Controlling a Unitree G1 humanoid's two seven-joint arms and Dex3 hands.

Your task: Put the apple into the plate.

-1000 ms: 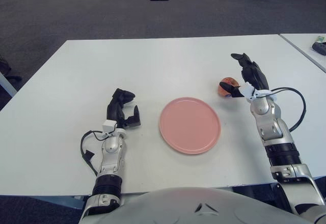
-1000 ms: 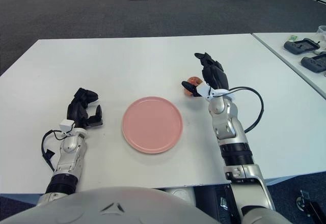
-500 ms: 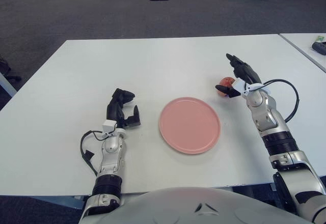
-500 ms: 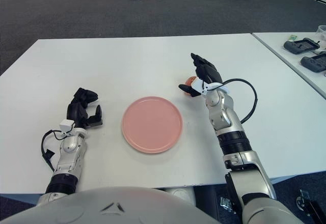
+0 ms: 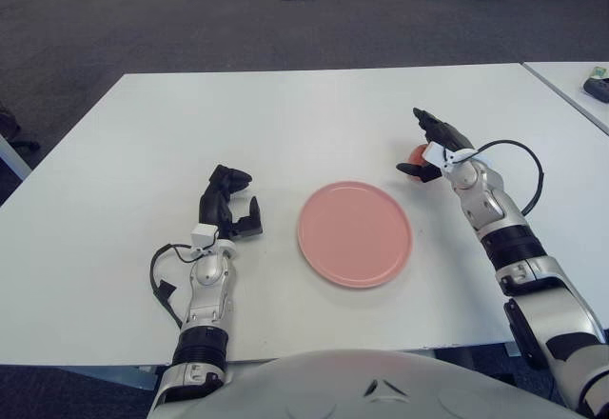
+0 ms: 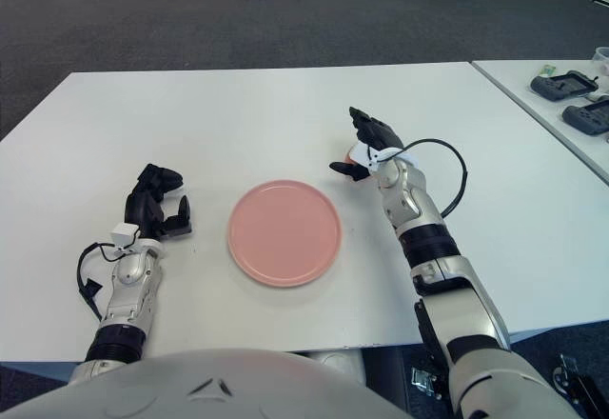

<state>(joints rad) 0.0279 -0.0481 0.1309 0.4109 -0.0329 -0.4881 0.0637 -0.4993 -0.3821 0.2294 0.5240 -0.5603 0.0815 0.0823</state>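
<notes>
A red apple [image 5: 416,156] sits on the white table [image 5: 314,114], just beyond the upper right rim of the pink plate [image 5: 354,233]. The plate is empty. My right hand [image 5: 425,145] is at the apple. Its fingers stretch past the far side and its thumb lies at the apple's near left side. The fingers still look spread, not closed on it. The hand hides most of the apple. My left hand [image 5: 228,206] rests on the table, left of the plate, with relaxed fingers and nothing in it.
A second white table [image 6: 561,95] stands at the right with dark devices [image 6: 571,86] on it. A cable loops from my right wrist [image 5: 519,167]. Grey carpet lies beyond the far table edge.
My right hand has swung left and lowered from behind the apple, and its fingers now reach past it. The apple has not moved. The left hand has not moved.
</notes>
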